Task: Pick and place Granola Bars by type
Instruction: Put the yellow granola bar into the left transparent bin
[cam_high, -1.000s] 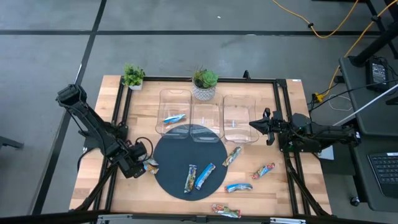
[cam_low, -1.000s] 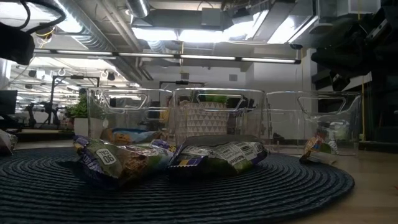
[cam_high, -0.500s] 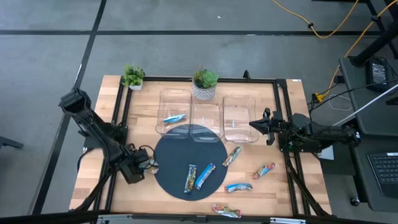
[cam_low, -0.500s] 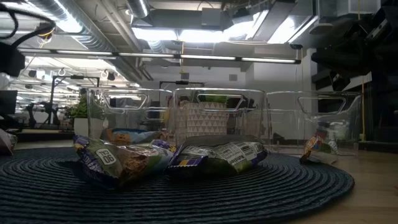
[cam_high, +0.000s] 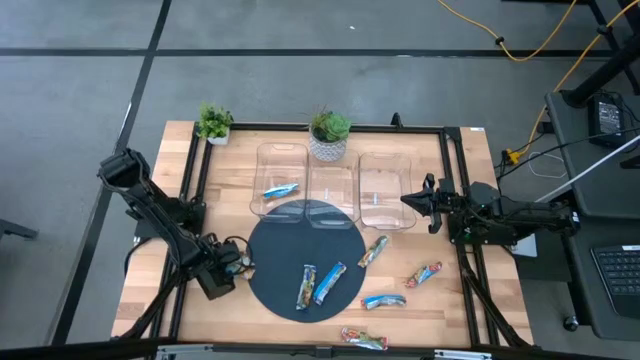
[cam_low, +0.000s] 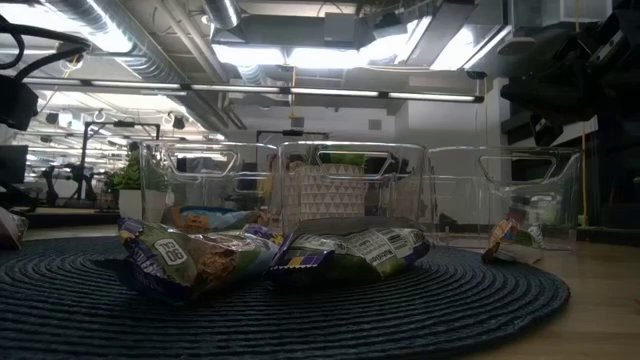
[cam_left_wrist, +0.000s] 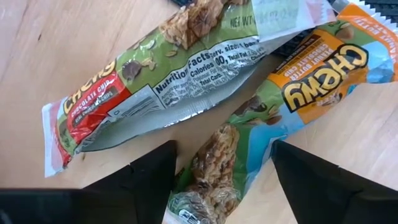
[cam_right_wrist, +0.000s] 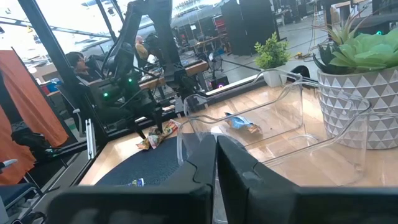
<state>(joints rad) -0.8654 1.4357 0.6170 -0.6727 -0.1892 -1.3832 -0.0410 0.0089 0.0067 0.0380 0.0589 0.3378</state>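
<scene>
Two granola bars lie side by side on the wood at the left edge of the round dark mat (cam_high: 305, 258): one with a red label (cam_left_wrist: 155, 81), one with an orange and light blue wrapper (cam_left_wrist: 280, 124). My left gripper (cam_left_wrist: 221, 162) points down over them, open, and its fingers stand on either side of the orange-blue bar's near end (cam_left_wrist: 211, 180). In the high view this gripper (cam_high: 224, 272) shows beside the pair (cam_high: 243, 266). My right gripper (cam_high: 408, 200) waits shut at the table's right, level, near the right bin.
Three clear bins (cam_high: 282, 178), (cam_high: 332, 195), (cam_high: 385, 190) stand in a row at the back; a blue bar (cam_high: 280, 190) lies in the left one. Two bars lie on the mat (cam_high: 318, 284), (cam_high: 373, 250), more on the wood (cam_high: 424, 274), (cam_high: 383, 300), (cam_high: 362, 338). Two potted plants (cam_high: 214, 123), (cam_high: 329, 133) stand behind.
My left gripper has sunk toward the two bars at the mat's left edge and shifted a little toward the table's near edge. The bars have stayed where they were.
</scene>
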